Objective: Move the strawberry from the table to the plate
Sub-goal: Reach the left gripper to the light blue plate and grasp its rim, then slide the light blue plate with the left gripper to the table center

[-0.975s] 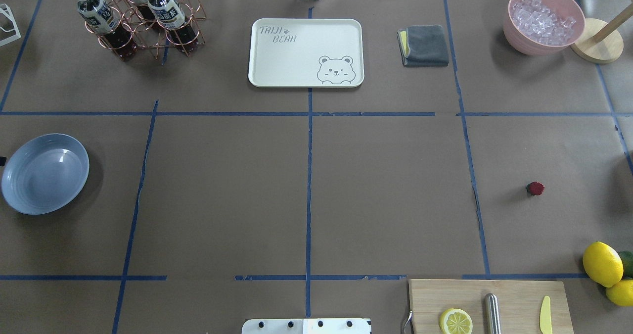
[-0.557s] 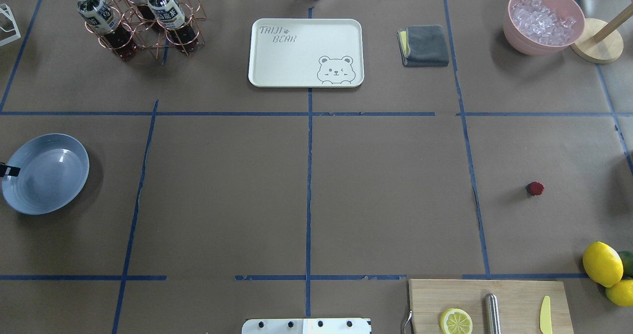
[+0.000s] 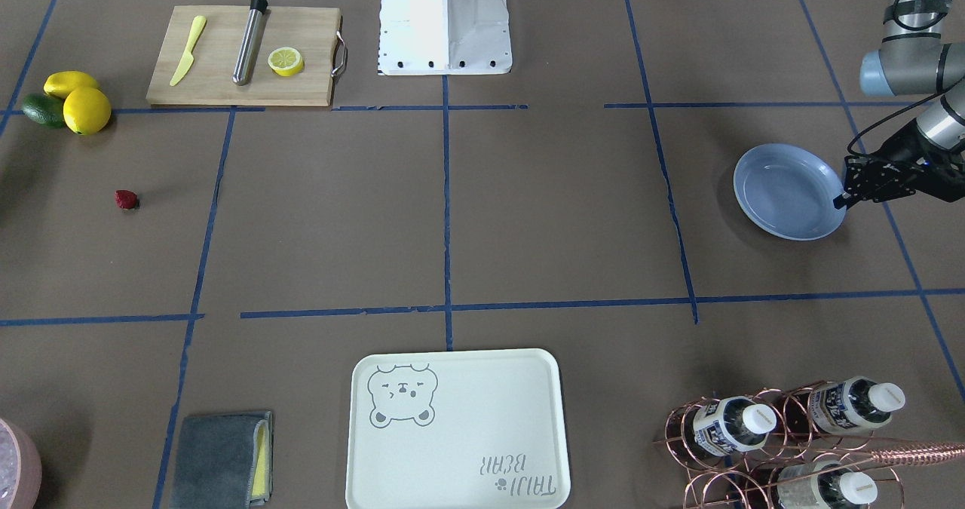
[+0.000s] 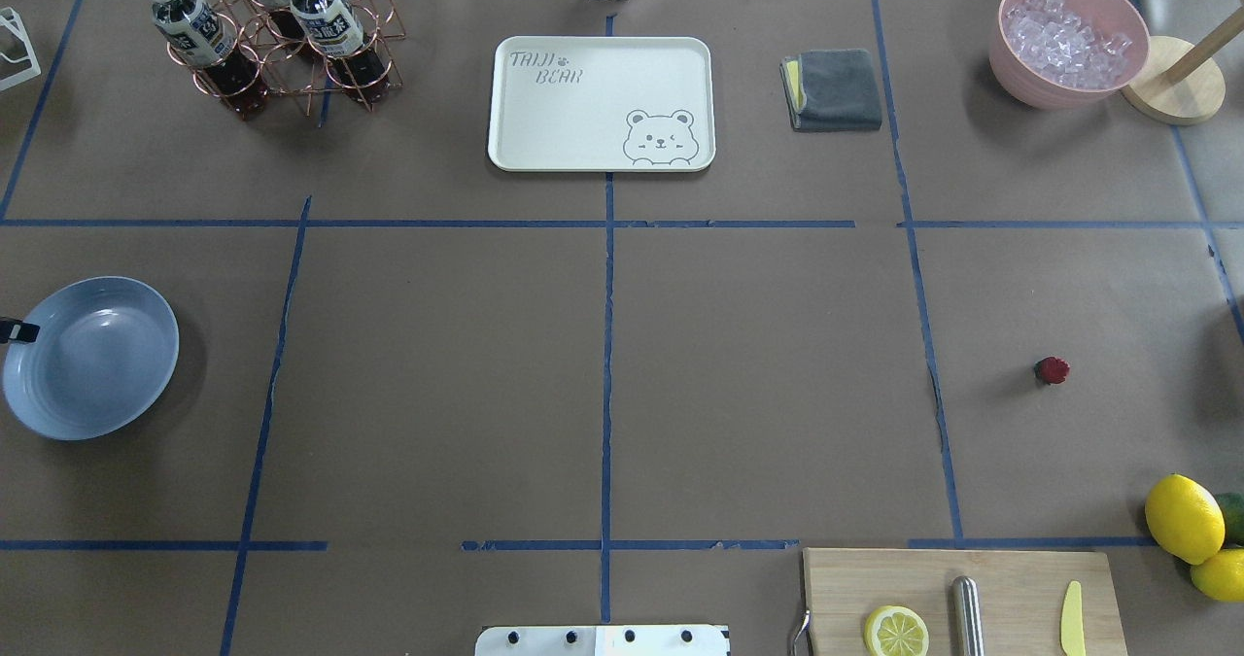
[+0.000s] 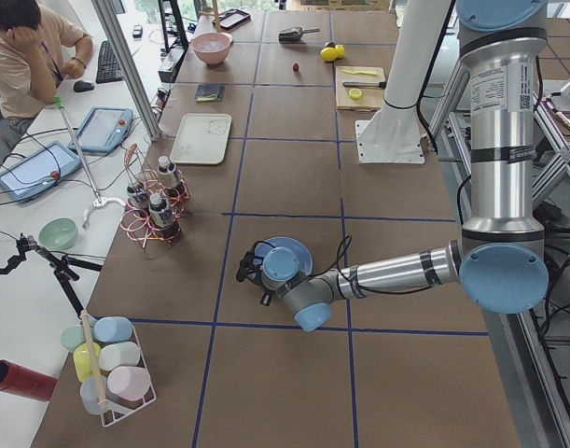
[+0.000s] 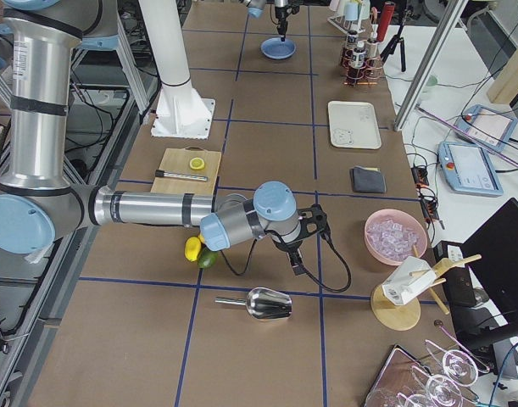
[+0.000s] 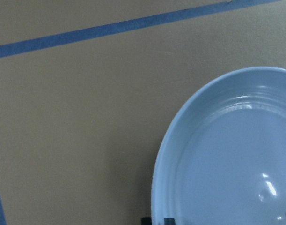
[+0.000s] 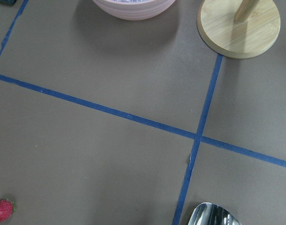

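1. Left gripper (image 3: pixel 843 198) at plate (image 3: pixel 784 192) rim, mid-right of front view; clamped, nearly shut. Might drag or tip plate.
2. Right gripper (image 6: pixel 294 261): spread wide open. Might nudge strawberry (image 4: pixel 1052 370), lying right-centre in overhead view, rolling it away.

lemons (image 4: pixel 1184 518) near strawberry (image 4: pixel 1052 370), bare table (image 4: pixel 603 384) toward plate (image 4: pixel 89 358)

Long white desk (image 5: pixel 23 317) on the left, slanted grey metal post (image 5: pixel 128 70) beside it; bright even light.

text: "TAIJI BEAR" | on: cream tray (image 4: pixel 583 121) | bottle labels (image 4: pixel 191 26): too small to read
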Robot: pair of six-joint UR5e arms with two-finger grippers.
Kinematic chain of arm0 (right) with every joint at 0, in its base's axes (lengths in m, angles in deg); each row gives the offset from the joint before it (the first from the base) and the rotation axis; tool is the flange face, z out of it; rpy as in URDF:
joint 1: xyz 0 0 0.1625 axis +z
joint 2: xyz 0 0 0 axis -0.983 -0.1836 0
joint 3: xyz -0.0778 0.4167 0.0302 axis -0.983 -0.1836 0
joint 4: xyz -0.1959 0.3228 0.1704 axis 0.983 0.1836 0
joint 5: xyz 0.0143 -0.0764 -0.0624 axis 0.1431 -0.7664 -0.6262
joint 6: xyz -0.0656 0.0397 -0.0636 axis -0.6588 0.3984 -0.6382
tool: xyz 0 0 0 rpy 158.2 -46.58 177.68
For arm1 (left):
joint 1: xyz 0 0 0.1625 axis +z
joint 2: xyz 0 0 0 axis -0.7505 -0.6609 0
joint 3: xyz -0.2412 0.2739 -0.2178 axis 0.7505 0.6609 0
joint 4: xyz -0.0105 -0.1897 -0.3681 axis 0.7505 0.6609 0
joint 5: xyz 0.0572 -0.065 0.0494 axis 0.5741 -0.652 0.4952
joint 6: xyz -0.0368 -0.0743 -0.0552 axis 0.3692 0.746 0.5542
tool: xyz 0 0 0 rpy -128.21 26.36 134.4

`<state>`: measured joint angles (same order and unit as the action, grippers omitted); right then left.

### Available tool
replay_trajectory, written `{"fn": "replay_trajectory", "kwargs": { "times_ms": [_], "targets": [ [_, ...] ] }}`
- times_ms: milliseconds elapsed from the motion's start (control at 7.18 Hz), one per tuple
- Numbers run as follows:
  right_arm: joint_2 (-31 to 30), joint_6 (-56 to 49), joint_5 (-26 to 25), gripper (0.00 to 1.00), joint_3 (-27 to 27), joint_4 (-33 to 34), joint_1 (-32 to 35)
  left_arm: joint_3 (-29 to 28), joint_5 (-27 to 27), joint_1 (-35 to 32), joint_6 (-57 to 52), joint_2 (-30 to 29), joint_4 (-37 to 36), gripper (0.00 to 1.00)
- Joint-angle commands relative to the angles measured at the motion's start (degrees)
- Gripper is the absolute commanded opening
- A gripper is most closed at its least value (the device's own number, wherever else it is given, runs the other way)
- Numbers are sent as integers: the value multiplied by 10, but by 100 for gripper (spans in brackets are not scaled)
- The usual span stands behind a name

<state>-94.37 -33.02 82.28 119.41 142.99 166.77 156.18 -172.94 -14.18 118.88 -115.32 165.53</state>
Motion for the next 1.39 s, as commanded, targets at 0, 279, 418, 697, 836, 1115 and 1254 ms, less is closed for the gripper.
{"fn": "replay_trajectory", "kwargs": {
  "times_ms": [0,279,418,697,836,1115,1254],
  "targets": [
    [-7,8,1,100,-1,-13,0,113,-13,0,67,-15,-102,0],
    [-7,9,1,100,-1,-14,0,213,11,21,179,-109,-252,0],
    [-7,9,1,100,-1,-14,0,209,47,90,277,-188,-287,0],
    [-9,9,1,100,-3,-14,0,195,146,216,404,-295,-325,0],
    [-9,9,1,100,-2,-14,0,162,194,264,446,-327,-324,0],
    [-9,9,2,100,-2,-14,0,125,242,320,474,-368,-321,0],
    [-9,9,1,100,-3,-14,0,121,255,339,474,-370,-319,0]
  ]
}}
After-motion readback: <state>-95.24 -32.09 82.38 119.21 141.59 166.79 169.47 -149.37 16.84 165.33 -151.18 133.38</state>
